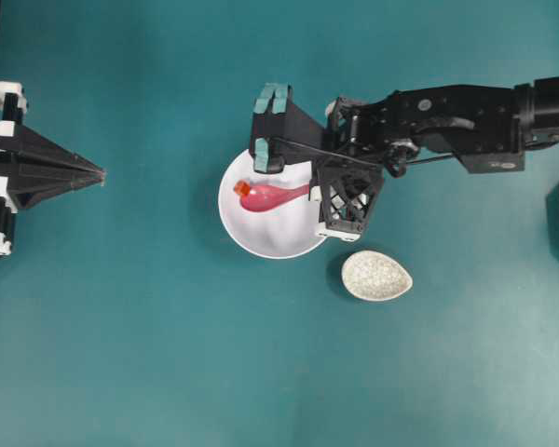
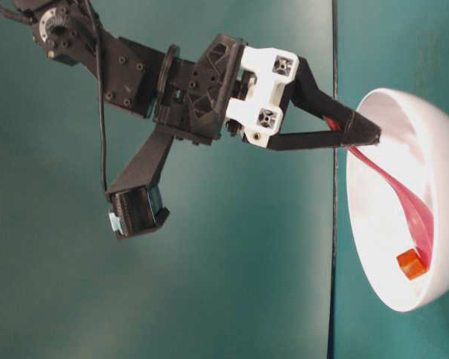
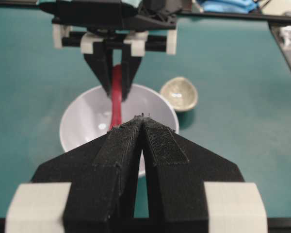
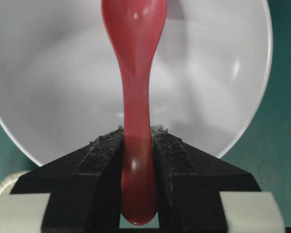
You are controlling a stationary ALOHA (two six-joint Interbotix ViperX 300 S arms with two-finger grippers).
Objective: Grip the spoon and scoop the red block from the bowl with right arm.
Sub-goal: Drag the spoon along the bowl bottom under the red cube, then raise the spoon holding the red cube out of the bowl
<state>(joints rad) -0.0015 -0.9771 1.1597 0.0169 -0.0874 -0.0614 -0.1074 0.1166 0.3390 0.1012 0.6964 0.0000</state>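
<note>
The spoon (image 1: 272,196) lies across the white bowl (image 1: 261,240) as we see it from overhead, its handle clamped at the right end in the right gripper (image 1: 319,197), its scoop reaching left to the red block (image 1: 242,188), which touches the scoop's far-left tip. A speckled grey dish (image 1: 376,276) sits just right of the bowl. The left gripper (image 1: 101,175) rests well apart at the left, its jaws together.

At table level, we see the right gripper (image 2: 363,134) pinching the spoon (image 2: 404,198) at the bowl's (image 2: 374,247) rim, the block (image 2: 411,264) at the scoop's end.

From the left wrist, we look past closed jaws to the spoon (image 3: 117,94) held above the bowl (image 3: 82,121).

From the right wrist, the handle (image 4: 136,145) sits squeezed between both pads, the scoop over the bowl (image 4: 223,73).
</note>
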